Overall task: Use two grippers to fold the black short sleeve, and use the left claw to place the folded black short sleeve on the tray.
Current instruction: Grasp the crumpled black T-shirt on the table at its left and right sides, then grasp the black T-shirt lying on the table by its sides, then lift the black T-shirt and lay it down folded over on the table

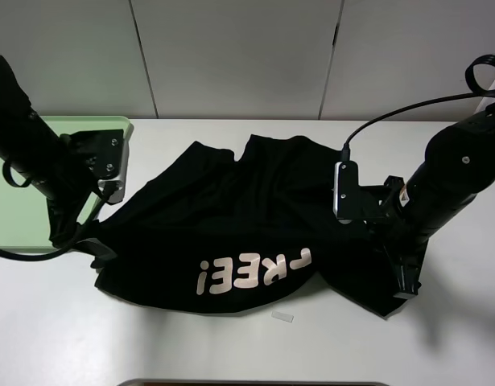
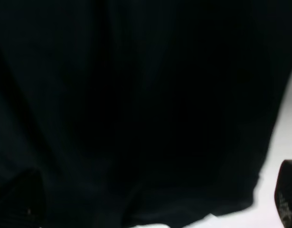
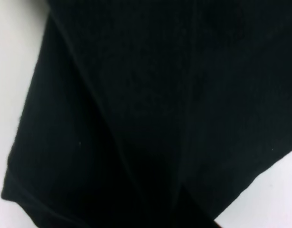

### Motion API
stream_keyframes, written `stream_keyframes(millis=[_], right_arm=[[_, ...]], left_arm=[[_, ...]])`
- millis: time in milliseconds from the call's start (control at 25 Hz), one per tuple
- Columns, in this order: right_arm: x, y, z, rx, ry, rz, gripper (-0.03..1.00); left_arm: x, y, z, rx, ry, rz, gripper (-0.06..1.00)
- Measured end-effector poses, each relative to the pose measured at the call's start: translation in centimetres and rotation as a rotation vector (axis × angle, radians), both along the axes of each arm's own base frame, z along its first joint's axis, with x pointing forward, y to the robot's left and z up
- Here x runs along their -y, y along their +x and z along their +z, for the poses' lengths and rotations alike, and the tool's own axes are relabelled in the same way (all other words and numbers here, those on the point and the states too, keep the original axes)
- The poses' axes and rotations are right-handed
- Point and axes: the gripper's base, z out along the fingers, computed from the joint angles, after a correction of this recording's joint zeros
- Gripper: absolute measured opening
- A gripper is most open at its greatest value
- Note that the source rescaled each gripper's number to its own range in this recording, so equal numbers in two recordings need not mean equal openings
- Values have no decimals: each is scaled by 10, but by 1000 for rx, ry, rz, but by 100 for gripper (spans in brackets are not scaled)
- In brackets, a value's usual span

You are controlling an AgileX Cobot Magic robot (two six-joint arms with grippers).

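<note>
Black short sleeve lies rumpled and unfolded on the surface just beside the tray. My left claw sits at the corner nearest the tray, and my right claw at the edge farthest from it.

Left wrist: fingers are spread wide over the cloth, pinching nothing.

Right wrist: creases run into my pressed-together claw, which is seemingly pinching the hem.

Folding has barely begun, I judge. Next, my left claw must close on its corner.

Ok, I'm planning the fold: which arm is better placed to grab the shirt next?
Left. The left gripper stands open at the shirt edge, cloth between its fingers; the right gripper is shut, apparently on the opposite corner.
</note>
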Motion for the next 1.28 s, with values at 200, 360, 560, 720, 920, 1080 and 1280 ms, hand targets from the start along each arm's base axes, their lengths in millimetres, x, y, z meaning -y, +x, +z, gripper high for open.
stream_keyframes(millis=[200,360,560,720,920,1080,1280], right_arm=[[0,1,0,9,4,1,0],[0,1,0,13,4,3,0],[0,1,0,13,3,4,0],[0,1,0,17,3,7,0],[0,2,4,36,5,-20,0],[5,3,19,108,1,-81,0],[16,0,56,284,-14,-148,0]], left_arm=[[6,8,-26,-1,26,-4,96],[19,8,-37,9,40,-42,80],[26,5,-38,17,51,-95,11],[26,4,-37,-6,51,-33,1],[26,0,-25,-14,39,-5,0],[25,-2,-2,51,16,-8,0],[25,-11,43,191,-60,21,0]])
